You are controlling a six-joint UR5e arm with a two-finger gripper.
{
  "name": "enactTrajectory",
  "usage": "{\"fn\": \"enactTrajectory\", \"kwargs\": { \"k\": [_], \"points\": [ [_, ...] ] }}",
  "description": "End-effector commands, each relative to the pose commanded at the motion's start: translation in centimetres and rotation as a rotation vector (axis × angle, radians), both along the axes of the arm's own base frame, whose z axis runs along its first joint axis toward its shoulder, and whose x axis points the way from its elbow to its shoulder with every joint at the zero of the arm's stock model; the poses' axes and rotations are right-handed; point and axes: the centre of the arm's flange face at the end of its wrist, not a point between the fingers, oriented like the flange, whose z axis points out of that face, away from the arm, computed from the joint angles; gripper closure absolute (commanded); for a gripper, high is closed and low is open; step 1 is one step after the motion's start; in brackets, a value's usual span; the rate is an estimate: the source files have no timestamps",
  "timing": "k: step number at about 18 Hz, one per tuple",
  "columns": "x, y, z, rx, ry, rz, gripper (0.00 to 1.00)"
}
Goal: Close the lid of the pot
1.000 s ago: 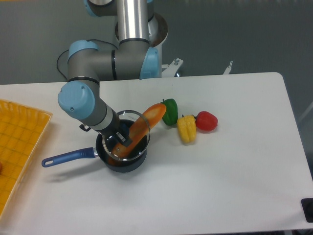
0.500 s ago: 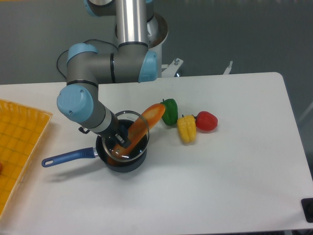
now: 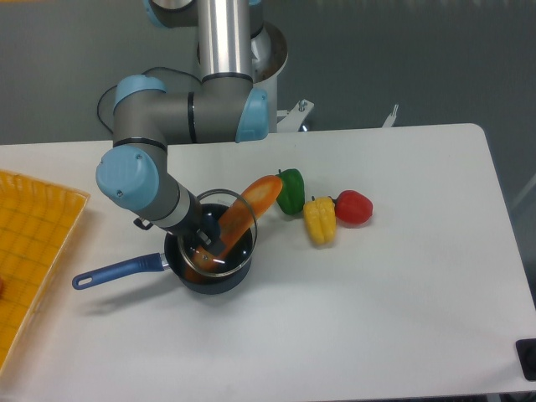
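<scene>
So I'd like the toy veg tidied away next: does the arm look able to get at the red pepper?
Probably yes. The red pepper sits in the open at the right end of the row with only the yellow pepper touching it, but the gripper is busy at the pot lid.

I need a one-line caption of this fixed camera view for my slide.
UR5e gripper at the glass pot lid over the pot, where an orange carrot sticks out.
</scene>
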Motion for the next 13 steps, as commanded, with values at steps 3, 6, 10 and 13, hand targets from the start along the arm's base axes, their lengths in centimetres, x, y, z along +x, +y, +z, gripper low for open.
{"fn": "enactTrajectory", "kwargs": {
  "k": [3, 6, 10, 13],
  "points": [
    [0.0, 0.0, 0.3, 0.004, 0.002, 0.000, 0.01],
    [0.3, -0.3, 2.2, 0.033, 0.008, -0.003, 0.00],
    [0.4, -0.9, 5.5, 0.087, 0.028, 0.004, 0.00],
    [-0.4, -1.5, 7.8, 0.133, 0.036, 0.025, 0.00]
  ]
}}
